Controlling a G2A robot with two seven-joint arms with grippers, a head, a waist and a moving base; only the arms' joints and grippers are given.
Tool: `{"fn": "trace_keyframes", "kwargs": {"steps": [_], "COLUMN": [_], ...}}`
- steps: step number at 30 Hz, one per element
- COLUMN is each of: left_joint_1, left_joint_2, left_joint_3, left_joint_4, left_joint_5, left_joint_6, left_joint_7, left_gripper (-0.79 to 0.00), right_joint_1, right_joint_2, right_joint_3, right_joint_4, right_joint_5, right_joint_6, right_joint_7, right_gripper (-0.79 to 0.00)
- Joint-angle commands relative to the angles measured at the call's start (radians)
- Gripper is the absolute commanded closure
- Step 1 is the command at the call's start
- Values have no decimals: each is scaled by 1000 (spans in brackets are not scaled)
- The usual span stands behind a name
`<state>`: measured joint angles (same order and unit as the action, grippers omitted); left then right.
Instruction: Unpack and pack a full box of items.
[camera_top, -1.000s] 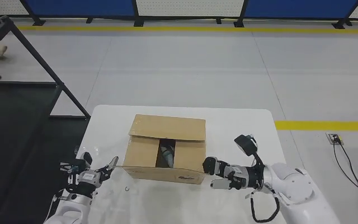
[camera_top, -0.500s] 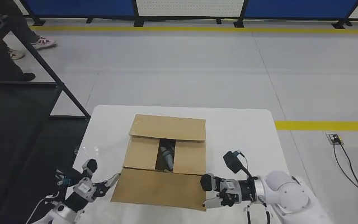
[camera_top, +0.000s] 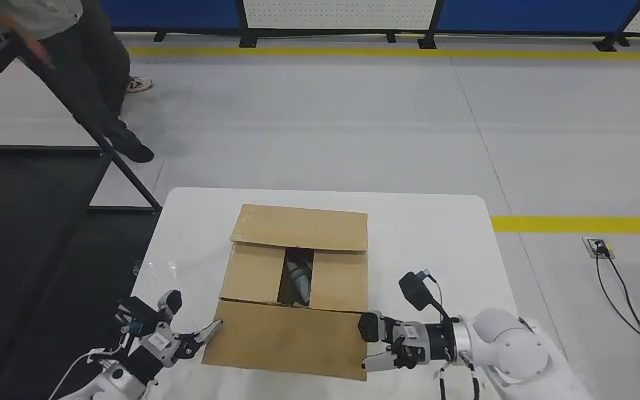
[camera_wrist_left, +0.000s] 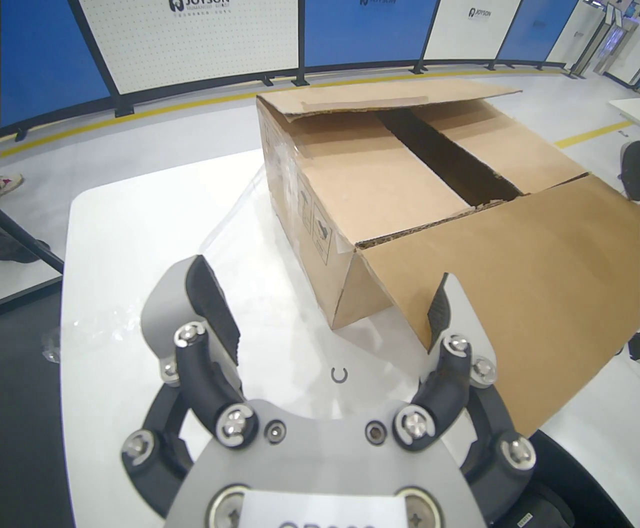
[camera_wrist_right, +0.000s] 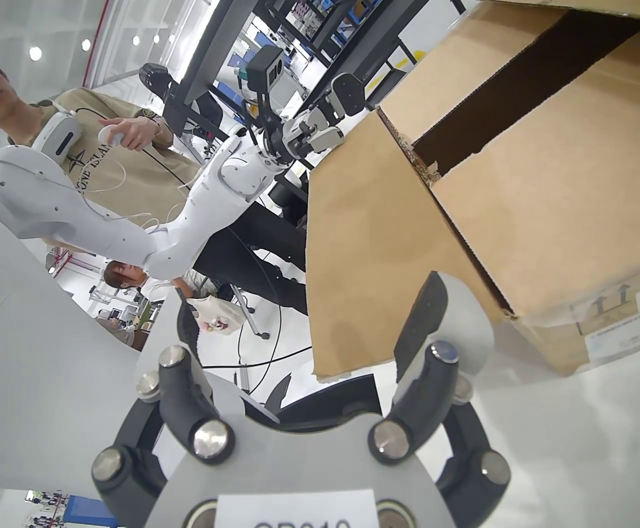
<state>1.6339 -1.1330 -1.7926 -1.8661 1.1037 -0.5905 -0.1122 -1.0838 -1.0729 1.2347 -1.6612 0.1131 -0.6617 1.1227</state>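
Box (camera_top: 250, 272), front flap (camera_top: 285, 340) folded out.
Your left gripper (camera_top: 203, 336) and right gripper (camera_top: 372, 340) sit at the flap's near corners, both jaws apart, above the tabletop (camera_top: 430, 230).

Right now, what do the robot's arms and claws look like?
The left arm and right arm have smooth white shells. The left gripper and right gripper have silver fingers, black pads, black links, shiny screws and a white label.

1. Box (camera_top: 300, 228): its inner flaps hide nearly all the contents.
2. Item (camera_top: 297, 280) in the gap: grey, mostly covered, kind unclear.
3. Ring (camera_wrist_left: 339, 375) by the near flap: too small to identify.
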Motion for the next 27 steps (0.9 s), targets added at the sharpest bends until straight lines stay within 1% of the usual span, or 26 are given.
{"fn": "trace_keyframes", "kwargs": {"steps": [1, 5, 8, 11, 19, 23, 25, 27], "left_joint_1": [-4, -17, -27, -36, -36, -35, -33, -29], "left_joint_2": [0, 0, -1, -1, -1, -2, -2, -1], "left_joint_3": [8, 23, 36, 48, 48, 50, 54, 54], "left_joint_4": [6, 22, 32, 39, 39, 38, 33, 30], "left_joint_5": [6, 14, 27, 30, 30, 29, 31, 30], "left_joint_6": [10, 28, 73, 88, 88, 96, 101, 99], "left_joint_7": [3, 1, -12, -19, -19, -17, -15, -11], "left_gripper": [-785, -785, -785, -785, -785, -785, -785, -785], "right_joint_1": [0, 0, -5, -5, -5, -16, 3, 32], "right_joint_2": [1, 3, 3, 3, 3, -1, -3, -9], "right_joint_3": [-3, -5, 12, 12, 12, 7, 0, -20], "right_joint_4": [2, 6, 11, 11, 11, 2, 17, 37], "right_joint_5": [2, 7, 11, 11, 11, 74, 118, 169], "right_joint_6": [1, 10, 50, 50, 50, 58, 101, 174], "right_joint_7": [-5, -32, -103, -103, -103, -158, -173, -194], "right_gripper": [-785, -785, -785, -785, -785, -785, -785, -785]}}
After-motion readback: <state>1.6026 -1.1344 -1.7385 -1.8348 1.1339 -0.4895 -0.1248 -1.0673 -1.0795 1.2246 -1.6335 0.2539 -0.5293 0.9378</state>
